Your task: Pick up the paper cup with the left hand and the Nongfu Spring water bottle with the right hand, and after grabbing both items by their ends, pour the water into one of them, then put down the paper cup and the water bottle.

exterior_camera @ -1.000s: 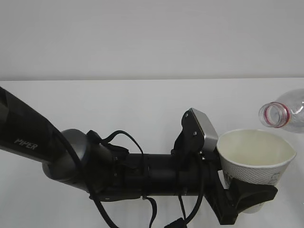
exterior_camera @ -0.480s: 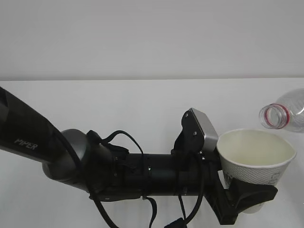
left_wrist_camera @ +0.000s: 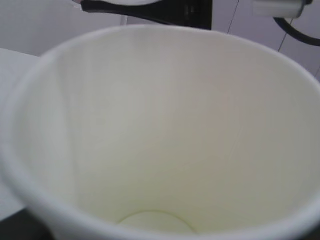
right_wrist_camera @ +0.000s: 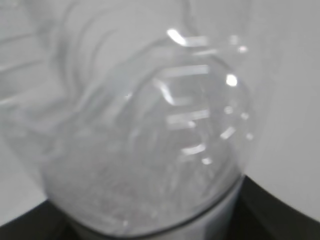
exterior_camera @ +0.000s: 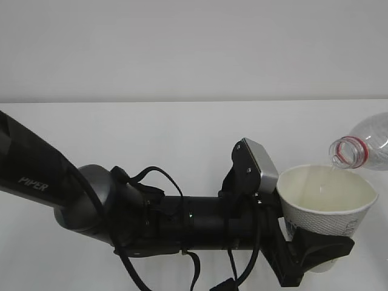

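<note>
Nearest, the left hand [exterior_camera: 315, 251] clamps the paper cup [exterior_camera: 327, 203] low on its wall, mouth up, above the table's [exterior_camera: 151, 133] right part, to catch the water [exterior_camera: 332, 173]. Beyond, the Nongfu Spring water bottle [exterior_camera: 364, 148] tilts neck-down over the rim. The right hand is cut off; it probably grips the bottle's base.

"PIPER" on the left arm [exterior_camera: 36, 176]
</note>
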### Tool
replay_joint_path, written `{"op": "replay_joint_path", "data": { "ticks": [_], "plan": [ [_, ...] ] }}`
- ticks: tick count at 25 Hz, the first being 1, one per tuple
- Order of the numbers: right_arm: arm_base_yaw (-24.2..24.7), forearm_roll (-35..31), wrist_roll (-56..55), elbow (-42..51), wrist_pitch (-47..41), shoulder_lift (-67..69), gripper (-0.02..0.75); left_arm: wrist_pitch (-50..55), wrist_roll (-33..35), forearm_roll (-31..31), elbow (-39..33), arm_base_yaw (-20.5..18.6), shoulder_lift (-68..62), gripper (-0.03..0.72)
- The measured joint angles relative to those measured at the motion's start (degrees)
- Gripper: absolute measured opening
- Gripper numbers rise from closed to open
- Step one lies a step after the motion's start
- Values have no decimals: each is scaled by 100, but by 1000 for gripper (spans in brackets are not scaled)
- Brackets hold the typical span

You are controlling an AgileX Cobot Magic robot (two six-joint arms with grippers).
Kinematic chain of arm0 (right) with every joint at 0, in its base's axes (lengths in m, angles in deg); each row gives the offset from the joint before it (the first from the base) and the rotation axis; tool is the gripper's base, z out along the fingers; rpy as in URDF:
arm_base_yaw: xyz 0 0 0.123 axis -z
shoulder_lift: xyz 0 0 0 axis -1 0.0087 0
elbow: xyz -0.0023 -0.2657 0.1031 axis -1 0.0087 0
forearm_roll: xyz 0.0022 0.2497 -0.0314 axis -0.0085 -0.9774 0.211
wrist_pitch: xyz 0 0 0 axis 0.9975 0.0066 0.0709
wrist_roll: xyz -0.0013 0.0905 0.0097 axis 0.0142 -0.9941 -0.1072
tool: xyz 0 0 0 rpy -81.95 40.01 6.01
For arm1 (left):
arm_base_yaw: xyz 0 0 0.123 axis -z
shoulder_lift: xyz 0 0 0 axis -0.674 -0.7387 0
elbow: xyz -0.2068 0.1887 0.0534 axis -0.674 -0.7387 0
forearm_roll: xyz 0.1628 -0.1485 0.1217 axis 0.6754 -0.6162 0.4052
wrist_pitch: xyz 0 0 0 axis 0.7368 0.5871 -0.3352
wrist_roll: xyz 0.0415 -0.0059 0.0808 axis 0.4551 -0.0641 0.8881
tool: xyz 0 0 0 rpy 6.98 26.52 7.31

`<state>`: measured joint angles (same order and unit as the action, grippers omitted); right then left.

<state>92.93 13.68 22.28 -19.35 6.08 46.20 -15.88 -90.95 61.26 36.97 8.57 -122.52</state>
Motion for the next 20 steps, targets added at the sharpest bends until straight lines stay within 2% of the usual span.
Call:
{"op": "replay_joint_path", "data": {
  "ticks": [20],
  "plan": [
    [0,-13,193,0,3,0,449,0,0,0,0,0,0,549]
  ]
}}
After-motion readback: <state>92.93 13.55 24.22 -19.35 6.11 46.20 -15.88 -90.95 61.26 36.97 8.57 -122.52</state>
